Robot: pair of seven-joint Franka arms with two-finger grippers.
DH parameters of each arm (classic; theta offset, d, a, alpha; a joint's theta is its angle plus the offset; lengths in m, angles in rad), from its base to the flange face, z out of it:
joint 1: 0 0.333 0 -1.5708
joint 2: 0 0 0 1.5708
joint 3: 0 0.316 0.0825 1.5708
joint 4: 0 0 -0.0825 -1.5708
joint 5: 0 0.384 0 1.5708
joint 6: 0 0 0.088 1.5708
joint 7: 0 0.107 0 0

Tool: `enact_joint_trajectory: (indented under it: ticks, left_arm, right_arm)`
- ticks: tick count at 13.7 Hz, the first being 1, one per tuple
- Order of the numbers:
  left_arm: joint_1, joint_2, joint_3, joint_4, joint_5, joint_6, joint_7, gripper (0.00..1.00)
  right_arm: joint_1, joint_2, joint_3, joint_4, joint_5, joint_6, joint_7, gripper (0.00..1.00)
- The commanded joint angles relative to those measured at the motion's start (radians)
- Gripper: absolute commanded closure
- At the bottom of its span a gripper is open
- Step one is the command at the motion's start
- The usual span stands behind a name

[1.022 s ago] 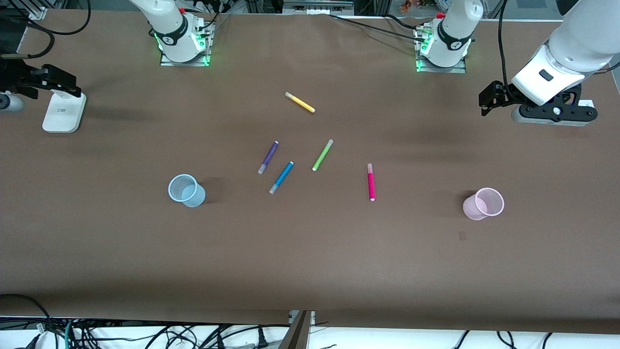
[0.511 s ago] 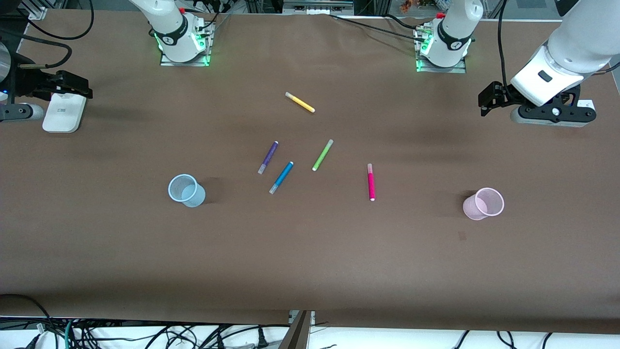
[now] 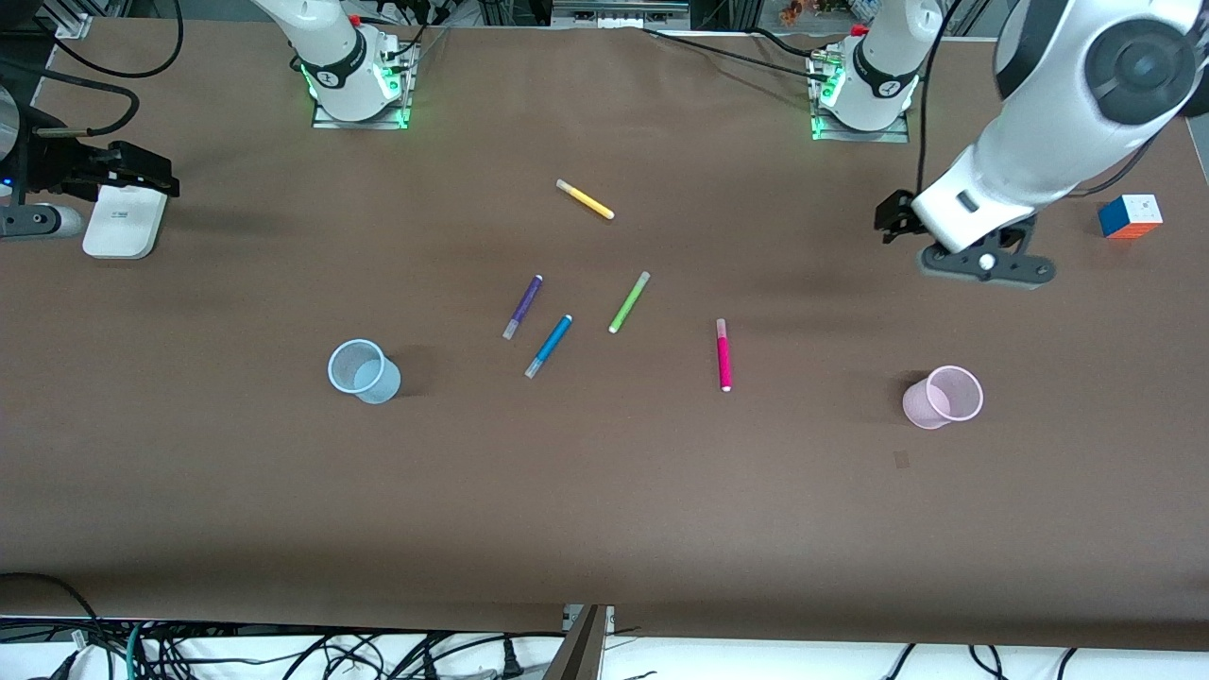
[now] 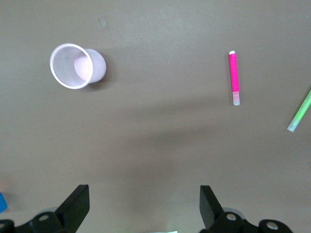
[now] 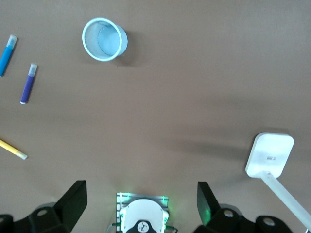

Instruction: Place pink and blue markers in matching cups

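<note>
The pink marker (image 3: 723, 355) lies on the table near the middle; it also shows in the left wrist view (image 4: 234, 78). The blue marker (image 3: 549, 346) lies beside the purple one. The pale blue cup (image 3: 364, 371) stands toward the right arm's end and the pale pink cup (image 3: 943, 397) toward the left arm's end, both upright and empty. My left gripper (image 3: 893, 217) is open and empty in the air, over bare table between its base and the pink cup (image 4: 77, 66). My right gripper (image 3: 142, 170) is open and empty over the white stand; its wrist view shows the blue cup (image 5: 104, 40) and blue marker (image 5: 7, 54).
A purple marker (image 3: 522, 306), a green marker (image 3: 629, 301) and a yellow marker (image 3: 585, 199) lie near the middle. A white stand (image 3: 123, 219) sits at the right arm's end. A coloured cube (image 3: 1130, 215) sits at the left arm's end.
My left arm has swung in toward the table's middle, uncovering the coloured cube. My right gripper has shifted slightly over the white stand. Markers and cups have not moved.
</note>
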Motion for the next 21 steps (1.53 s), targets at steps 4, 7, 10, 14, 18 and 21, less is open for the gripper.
enact_joint_trajectory:
  ticks: [4,7,10,14,18,21]
  left_arm:
    - [-0.003,0.137,-0.1,0.019,-0.008,0.145,-0.223,0.0]
    - [-0.026,0.221,-0.137,0.014,0.004,0.232,-0.296,0.0]
    - [-0.061,0.328,-0.138,0.013,0.004,0.336,-0.294,0.0]
    - [-0.107,0.43,-0.137,-0.029,0.009,0.485,-0.291,0.0]
    - [-0.123,0.474,-0.137,-0.115,0.116,0.622,-0.303,0.0]
    - [-0.123,0.529,-0.137,-0.144,0.176,0.708,-0.303,0.0]
  right_arm:
    - [0.038,0.055,0.006,0.013,0.061,0.084,0.035,0.0]
    - [0.106,0.092,0.006,0.008,0.063,0.154,0.186,0.0]
    - [0.155,0.147,0.006,0.008,0.13,0.251,0.419,0.0]
    - [0.264,0.224,0.004,0.01,0.136,0.351,0.847,0.02]
    - [0.315,0.284,0.004,0.011,0.176,0.405,1.098,0.01]
    - [0.325,0.299,0.006,0.014,0.175,0.406,1.107,0.01]
